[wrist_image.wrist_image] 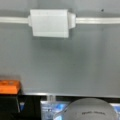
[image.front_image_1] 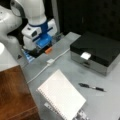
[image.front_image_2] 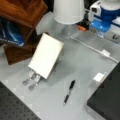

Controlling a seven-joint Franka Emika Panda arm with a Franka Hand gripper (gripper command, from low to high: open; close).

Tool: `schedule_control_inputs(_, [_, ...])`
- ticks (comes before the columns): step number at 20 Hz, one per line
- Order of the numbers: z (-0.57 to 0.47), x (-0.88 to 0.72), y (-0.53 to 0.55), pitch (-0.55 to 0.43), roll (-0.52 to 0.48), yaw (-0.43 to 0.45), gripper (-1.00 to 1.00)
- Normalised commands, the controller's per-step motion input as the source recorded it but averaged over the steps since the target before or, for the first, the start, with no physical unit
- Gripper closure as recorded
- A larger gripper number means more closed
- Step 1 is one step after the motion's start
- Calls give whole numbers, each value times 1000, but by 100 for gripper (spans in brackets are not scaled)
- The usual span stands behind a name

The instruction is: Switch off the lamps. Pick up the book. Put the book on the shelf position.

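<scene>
The book (image.front_image_1: 61,96) is a white spiral-bound notebook, and it leans tilted on a slotted metal stand (image.front_image_2: 31,80) in both front views; it shows again as the book (image.front_image_2: 46,55). The shelf position is the reddish-brown wooden block (image.front_image_1: 15,95), which in a front view stands behind the book (image.front_image_2: 25,10). A white lamp shade (image.front_image_2: 68,11) stands at the back. Its white cable carries an inline switch (wrist_image.wrist_image: 50,23), lying on the table (image.front_image_1: 50,61). My gripper (image.front_image_1: 43,43) hangs low at the back of the table by an orange piece (image.front_image_1: 48,50), far from the book. Its fingers show.
A flat black-lidded box (image.front_image_1: 96,51) with a white tag sits on the grey table. A black pen (image.front_image_1: 91,87) lies between the box and the book. Blue books (image.front_image_2: 11,33) sit under the wooden block. The arm's white base (image.front_image_1: 10,22) fills the back corner.
</scene>
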Motion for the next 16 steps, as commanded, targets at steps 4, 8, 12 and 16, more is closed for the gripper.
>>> schedule_control_inputs(4, [314,397,-151,197,-17,93,-100])
schedule_control_inputs(8, [313,586,-184,240,-38,101,-100])
schedule_control_inputs(12, [274,698,-224,289,-63,121,-100])
schedule_control_inputs(16, [297,741,-246,348,-88,163,-100])
